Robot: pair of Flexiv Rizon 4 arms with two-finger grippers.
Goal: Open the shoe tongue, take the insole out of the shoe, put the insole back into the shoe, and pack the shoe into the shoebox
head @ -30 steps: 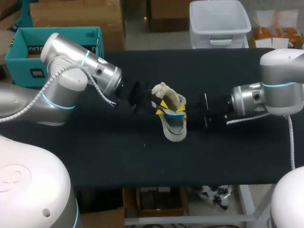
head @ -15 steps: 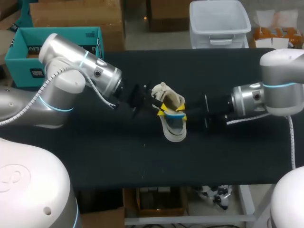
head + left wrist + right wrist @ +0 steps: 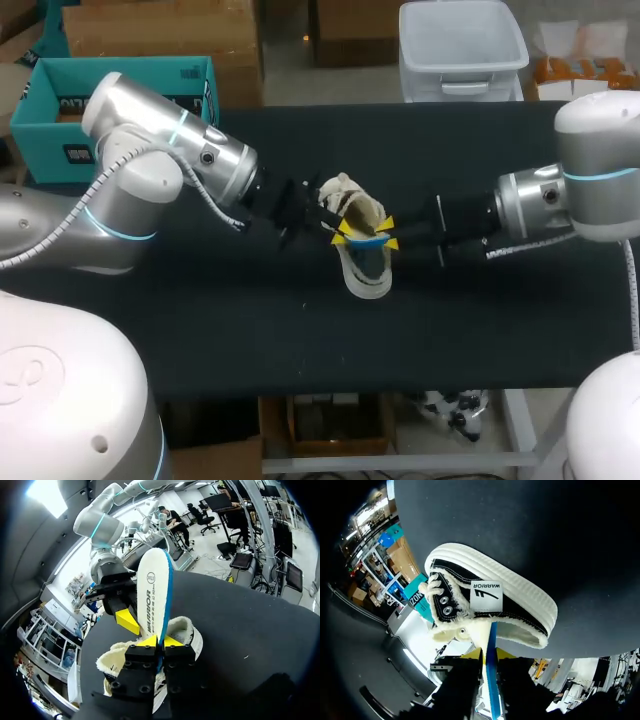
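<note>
Insole (image 3: pixel 152 590) looks thin, light and bendy, standing on edge above the shoe (image 3: pixel 365 275) midway between the counter's (image 3: pixel 250 330) side edges, pinched by the left hand (image 3: pixel 161 641), with the right hand (image 3: pixel 490 653) still closing around it, so I'd grip its rim, not the floppy middle.

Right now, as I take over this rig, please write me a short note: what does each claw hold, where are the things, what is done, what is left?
Left claw: shut on the insole, which stands upright over the shoe, mostly out of it.
Right claw: the insole passes through it; I cannot confirm a grip.
Shoe: mid table. Teal shoebox: far left, shoe not in it.
Done, it seems: insole drawn out.
Left: seat the insole back in, pack the shoe.
</note>
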